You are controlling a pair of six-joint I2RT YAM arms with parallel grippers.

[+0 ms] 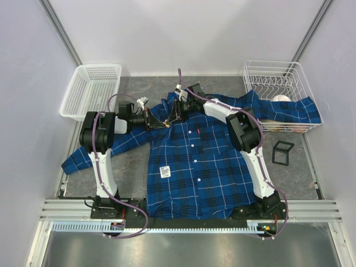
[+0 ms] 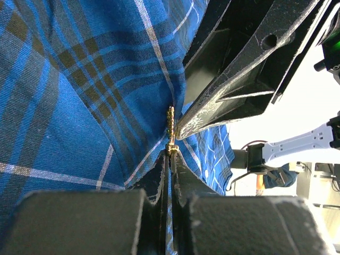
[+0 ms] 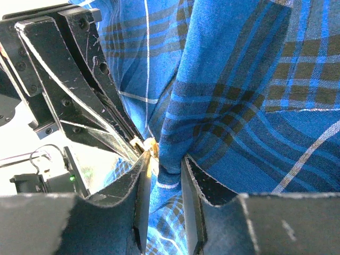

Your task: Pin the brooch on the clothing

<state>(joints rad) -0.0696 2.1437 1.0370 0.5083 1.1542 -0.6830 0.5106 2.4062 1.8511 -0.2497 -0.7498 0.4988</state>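
My left arm (image 1: 99, 161) rises from the table's near edge, bends at the elbow and reaches right. My left gripper (image 2: 171, 155) is clamped tight on the brooch (image 2: 170, 125). My right arm (image 1: 256, 161) mirrors it, reaching left. My right gripper (image 3: 164, 159) is part open around a fold of the clothing (image 3: 239, 79), fingertips just beside the left's.

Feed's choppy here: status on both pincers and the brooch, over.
Left pincer shut on small gold metal brooch. Right pincer part open around fold of blue plaid button-up shirt beside it. No obstruction seen.
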